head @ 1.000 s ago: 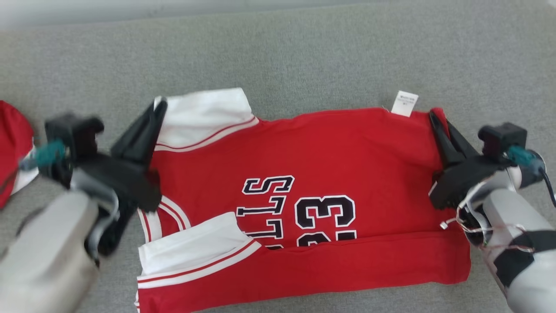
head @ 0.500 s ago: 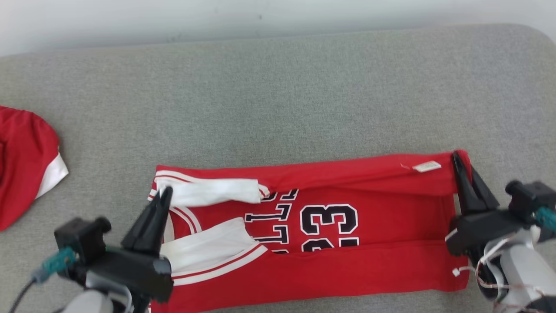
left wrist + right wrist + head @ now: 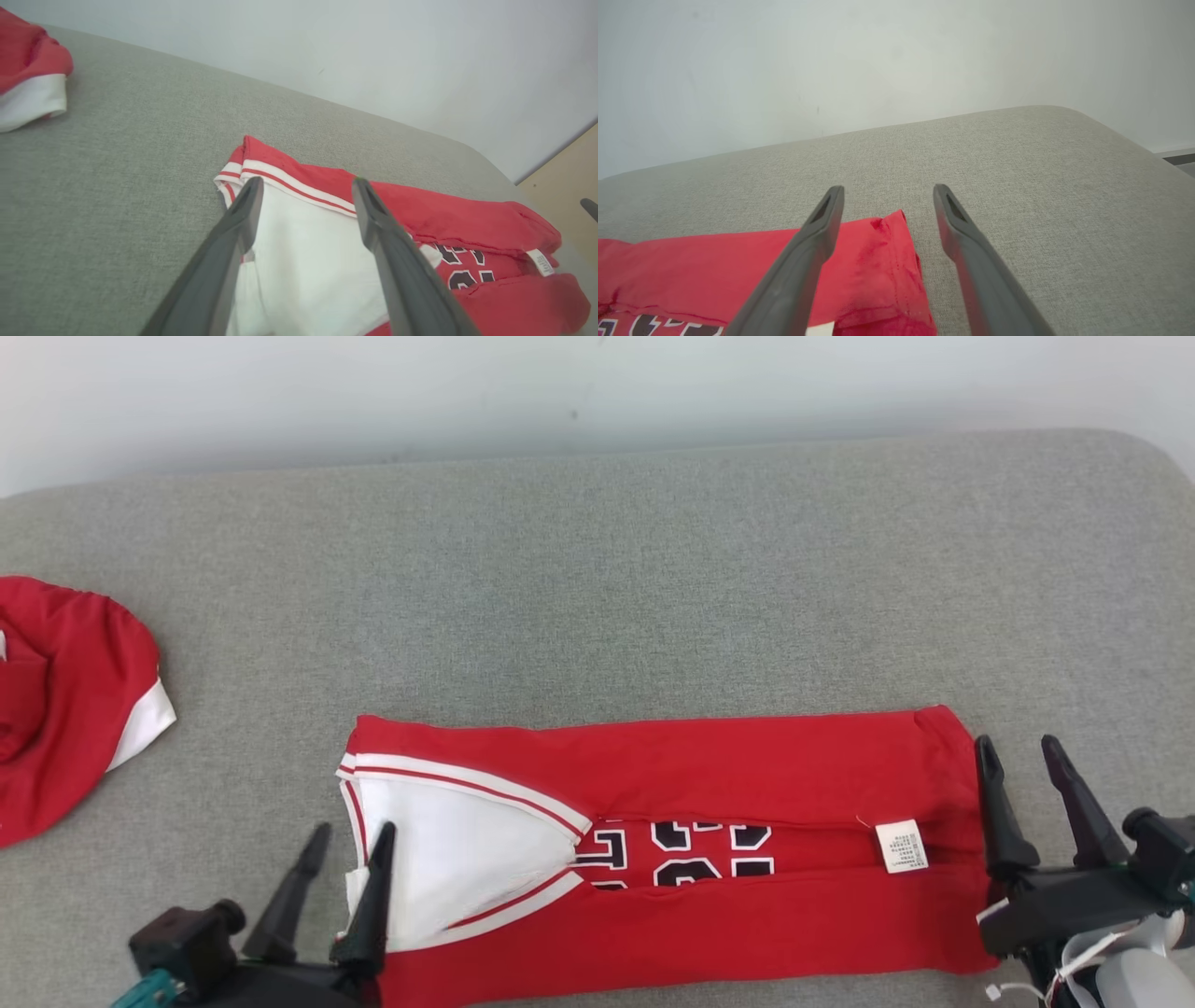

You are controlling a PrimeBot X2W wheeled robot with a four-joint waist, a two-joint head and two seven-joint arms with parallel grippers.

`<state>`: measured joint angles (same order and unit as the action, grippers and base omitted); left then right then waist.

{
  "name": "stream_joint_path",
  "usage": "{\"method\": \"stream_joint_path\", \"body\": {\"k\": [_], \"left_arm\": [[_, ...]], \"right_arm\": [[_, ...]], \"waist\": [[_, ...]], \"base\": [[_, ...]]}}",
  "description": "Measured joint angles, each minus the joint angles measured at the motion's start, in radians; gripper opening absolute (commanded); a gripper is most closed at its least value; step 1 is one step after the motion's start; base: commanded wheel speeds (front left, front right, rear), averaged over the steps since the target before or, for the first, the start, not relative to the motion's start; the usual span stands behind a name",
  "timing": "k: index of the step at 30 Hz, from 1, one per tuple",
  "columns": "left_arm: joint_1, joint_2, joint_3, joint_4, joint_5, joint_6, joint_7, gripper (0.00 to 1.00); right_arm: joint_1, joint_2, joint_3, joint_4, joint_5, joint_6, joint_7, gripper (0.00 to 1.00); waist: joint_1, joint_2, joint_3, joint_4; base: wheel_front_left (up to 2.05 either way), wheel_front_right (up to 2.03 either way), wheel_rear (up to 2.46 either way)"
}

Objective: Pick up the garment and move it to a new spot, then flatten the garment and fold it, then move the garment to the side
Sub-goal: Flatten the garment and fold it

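The red basketball jersey (image 3: 653,761) lies folded into a long band on the near side of the grey fabric surface (image 3: 597,569). The left pincer (image 3: 351,833) stands released over the jersey's white sleeve (image 3: 448,840). The right pincer (image 3: 1016,747) is released just beside the opposite end. Neither grasps cloth. Another red garment (image 3: 65,700) lies well apart at the left.

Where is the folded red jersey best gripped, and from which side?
Probably at its short ends: the jersey lies as a long flat strip, each end beside an open hand. The left hand comes in from the left, the right hand from the right.
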<state>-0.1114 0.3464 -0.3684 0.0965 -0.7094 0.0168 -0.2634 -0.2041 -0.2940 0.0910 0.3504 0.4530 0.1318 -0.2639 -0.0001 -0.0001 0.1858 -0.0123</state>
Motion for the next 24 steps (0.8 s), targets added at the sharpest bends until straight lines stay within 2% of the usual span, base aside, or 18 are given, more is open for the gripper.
{"method": "stream_joint_path", "body": {"k": [5, 9, 13, 18, 21, 22, 23, 24], "left_arm": [[0.02, -0.077, 0.173, -0.051, 0.167, 0.0, 0.0, 1.0], [0.043, -0.154, 0.305, -0.101, 0.329, -0.019, -0.001, 1.0], [0.063, -0.221, 0.377, -0.106, 0.438, -0.064, 0.0, 1.0], [0.075, -0.254, 0.431, -0.059, 0.509, -0.105, 0.0, 1.0], [0.075, -0.267, 0.459, -0.042, 0.535, -0.115, 0.0, 1.0], [0.075, -0.267, 0.459, -0.042, 0.535, -0.115, 0.0, 1.0], [0.076, -0.27, 0.466, -0.038, 0.541, -0.12, 0.0, 1.0], [0.077, -0.273, 0.471, -0.035, 0.547, -0.123, 0.0, 1.0]], "right_arm": [[0.018, 0.002, -0.01, 0.041, 0.002, 0.0, 0.018, 1.0], [-0.001, 0.014, -0.006, 0.099, 0.024, 0.0, 0.043, 1.0], [-0.039, 0.023, 0.009, 0.177, 0.035, 0.0, 0.054, 1.0], [-0.076, 0.04, 0.032, 0.275, 0.066, 0.0, 0.066, 1.0], [-0.08, 0.043, 0.056, 0.322, 0.087, 0.0, 0.071, 1.0], [-0.08, 0.043, 0.056, 0.322, 0.087, 0.0, 0.071, 0.82], [-0.08, 0.045, 0.065, 0.332, 0.096, 0.0, 0.071, 0.3], [-0.081, 0.046, 0.075, 0.339, 0.105, 0.0, 0.07, 0.15]], "waist": [[0.0, 0.0, -0.007, 0.0], [0.0001, 0.0, -0.005, 0.004], [0.0001, 0.0, 0.002, 0.009], [0.0002, 0.0001, 0.006, 0.019], [0.0002, 0.0001, 0.003, 0.025], [0.0002, 0.0001, 0.003, 0.025], [0.0001, 0.0001, 0.001, 0.026], [0.0002, 0.0001, -0.001, 0.027]], "base": [[0.0, 0.0, 0.0], [0.0, 0.0, 0.0], [0.0, 0.0, 0.0], [0.0, 0.0, 0.0], [0.0, 0.0, 0.0], [0.0, 0.0, 0.0], [0.0, 0.0, 0.0], [0.0, 0.0, 0.0]]}}
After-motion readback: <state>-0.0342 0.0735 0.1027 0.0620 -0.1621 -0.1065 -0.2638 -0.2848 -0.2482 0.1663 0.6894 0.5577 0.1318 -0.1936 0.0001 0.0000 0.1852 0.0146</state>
